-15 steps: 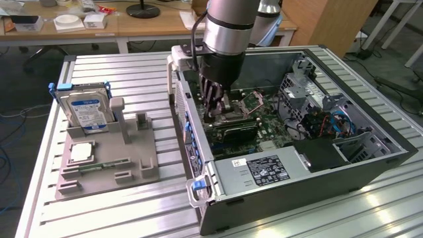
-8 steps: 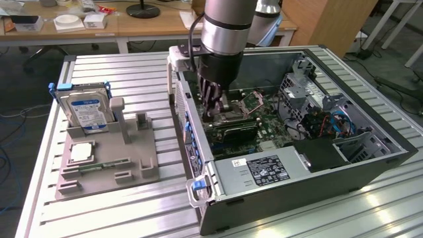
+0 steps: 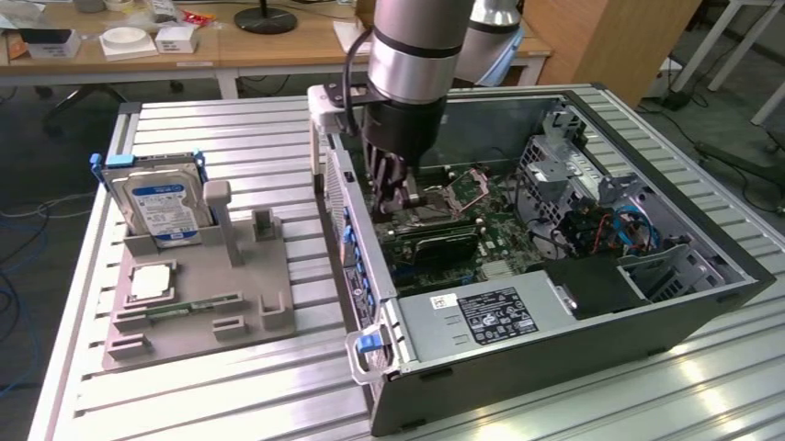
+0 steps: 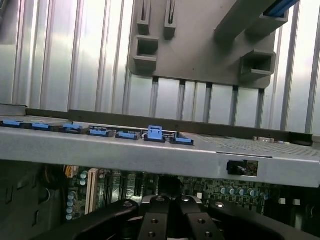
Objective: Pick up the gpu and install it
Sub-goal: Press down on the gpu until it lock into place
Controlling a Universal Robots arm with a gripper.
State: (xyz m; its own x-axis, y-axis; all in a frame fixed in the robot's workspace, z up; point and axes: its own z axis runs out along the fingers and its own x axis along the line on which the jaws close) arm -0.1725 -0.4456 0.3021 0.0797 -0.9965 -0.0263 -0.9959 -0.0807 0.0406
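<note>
on the exterior view's left a grey holder (image 3: 197,299) props the hard drive (image 3: 157,204) upright and a memory stick (image 3: 194,305) flat, kept ready for picking. to its right the gripper (image 3: 395,188), jaws together, reaches down into the open case (image 3: 687,312), seemingly pressing on the gpu (image 3: 432,246) lying on the motherboard (image 3: 497,230). the case wall (image 3: 347,230), power supply (image 3: 491,317) and drive cage (image 3: 564,170) crowd the approach.

A ribbed metal surface (image 3: 221,404) in a workshop; wooden desks (image 3: 245,50) behind, grey floor (image 3: 37,175) with trailing cables.
</note>
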